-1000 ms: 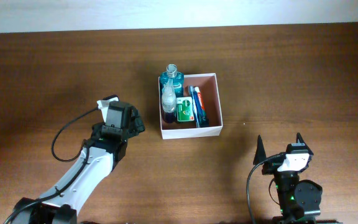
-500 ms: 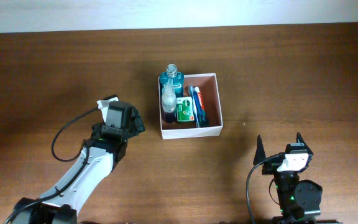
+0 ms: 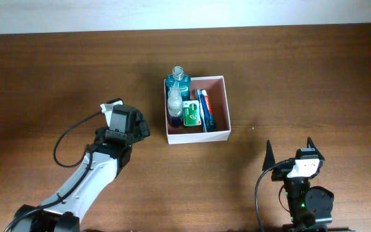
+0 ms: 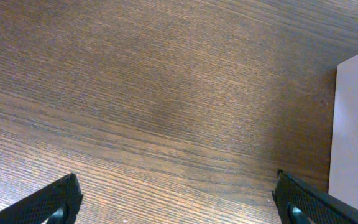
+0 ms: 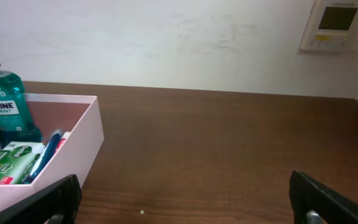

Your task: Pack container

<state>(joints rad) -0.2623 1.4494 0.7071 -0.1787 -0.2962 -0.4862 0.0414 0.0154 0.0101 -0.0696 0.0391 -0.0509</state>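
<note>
**A:** What's on that brown wooden table (image 3: 44, 77)?

**B:** The biggest thing on it is the left arm (image 3: 89, 180). It is white, and it reaches in from the near edge at the left corner, slanting toward the middle. Its left end effector (image 3: 143, 126) hangs over bare wood with the fingers spread wide and nothing between them. The wrist view shows only wood grain there, with a white wall at the right.

**A:** And the container?

**B:** The container (image 3: 198, 136) sits about midway between the table's left and right edges, a bit nearer the far edge. It is square and shallow, with white walls and a reddish inside. The left end effector is near its left wall, not touching it.

**A:** What about the other arm?

**B:** The right end effector (image 3: 289, 145) is by the near edge, well apart from the container and toward the right. Its fingers are also fully spread and empty.

**A:** What's in the box?

**B:** All of it together takes up most of the width. A blue mouthwash bottle (image 3: 178, 80) stands upright in the far left corner. A small clear bottle (image 3: 174, 100) is just in front of it. Beside that are a green packet (image 3: 190, 115) and a slim blue tube (image 3: 203, 109). Only a narrow strip by the right wall shows bare floor.
</note>
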